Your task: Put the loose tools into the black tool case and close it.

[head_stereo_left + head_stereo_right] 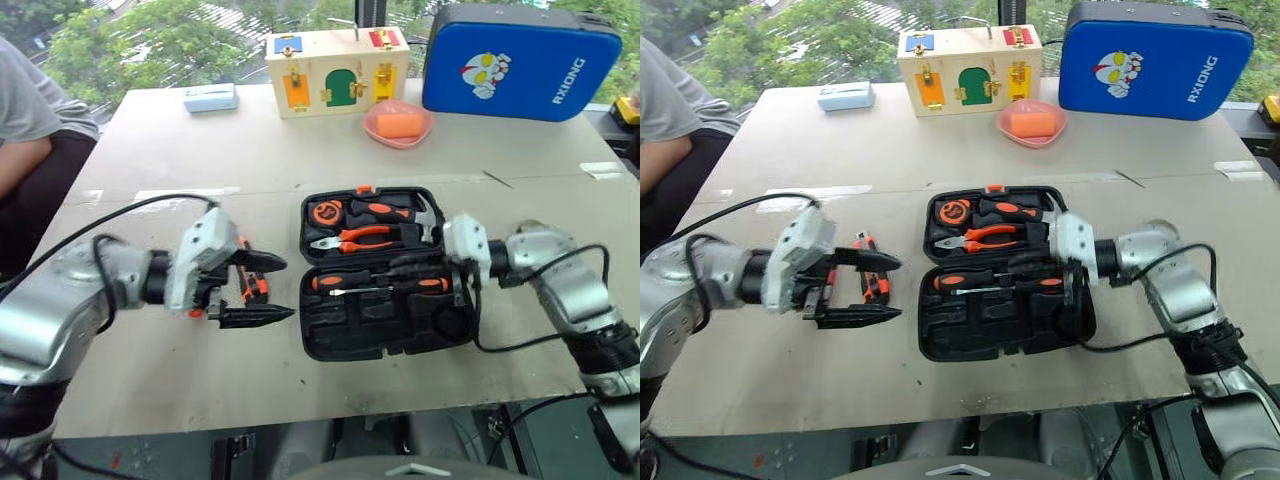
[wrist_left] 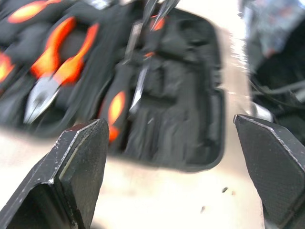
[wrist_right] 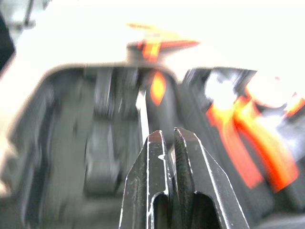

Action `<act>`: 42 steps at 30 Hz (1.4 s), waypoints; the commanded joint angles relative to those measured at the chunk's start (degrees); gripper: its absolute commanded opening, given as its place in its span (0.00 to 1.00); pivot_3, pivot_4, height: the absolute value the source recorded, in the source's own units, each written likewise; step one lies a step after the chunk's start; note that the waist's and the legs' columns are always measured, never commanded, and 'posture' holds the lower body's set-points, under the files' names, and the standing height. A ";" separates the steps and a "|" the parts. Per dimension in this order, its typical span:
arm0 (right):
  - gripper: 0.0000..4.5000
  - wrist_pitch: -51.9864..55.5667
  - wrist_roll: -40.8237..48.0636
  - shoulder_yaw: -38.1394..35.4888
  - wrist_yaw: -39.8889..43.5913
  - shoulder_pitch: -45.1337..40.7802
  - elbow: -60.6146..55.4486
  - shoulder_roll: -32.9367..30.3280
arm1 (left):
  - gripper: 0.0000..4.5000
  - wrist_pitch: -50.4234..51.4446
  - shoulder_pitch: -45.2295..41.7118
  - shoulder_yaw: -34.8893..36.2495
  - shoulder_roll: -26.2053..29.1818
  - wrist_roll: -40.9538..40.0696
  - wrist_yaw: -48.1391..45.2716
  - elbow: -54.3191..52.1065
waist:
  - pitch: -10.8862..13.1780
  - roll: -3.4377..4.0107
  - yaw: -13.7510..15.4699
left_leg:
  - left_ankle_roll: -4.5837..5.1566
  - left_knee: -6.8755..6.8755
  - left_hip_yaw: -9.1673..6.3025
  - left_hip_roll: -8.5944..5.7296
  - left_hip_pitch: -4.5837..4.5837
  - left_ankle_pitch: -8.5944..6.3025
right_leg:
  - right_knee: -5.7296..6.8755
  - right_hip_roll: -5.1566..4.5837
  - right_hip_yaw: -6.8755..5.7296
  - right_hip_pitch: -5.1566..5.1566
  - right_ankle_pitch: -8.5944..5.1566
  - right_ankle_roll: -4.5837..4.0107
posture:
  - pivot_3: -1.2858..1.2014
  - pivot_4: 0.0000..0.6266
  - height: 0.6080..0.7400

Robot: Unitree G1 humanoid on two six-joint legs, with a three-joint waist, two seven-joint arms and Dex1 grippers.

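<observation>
utility knife [image 1: 870,279] between left claw [image 1: 878,288] fingers

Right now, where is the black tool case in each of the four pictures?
Left eye view: black tool case, open, slightly right of centre.
Right eye view: the same spot, slightly right of centre.
Left wrist view: just ahead of the left gripper.
Right wrist view: close ahead of the right gripper.
Shared landmark: the orange-handled pliers inside.
</observation>
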 commanded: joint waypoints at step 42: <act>1.00 13.27 12.74 -8.95 -0.05 0.91 -16.20 -7.63 | 0.72 26.84 -4.41 1.50 -11.43 7.24 42.78 12.11 | -0.18 0.09 2.55 | -0.19 -0.09 -0.37 -0.05 0.04 -0.01 | -0.13 0.02 -0.01 -0.01 0.17 -0.24 | 0.52 0.24 0.96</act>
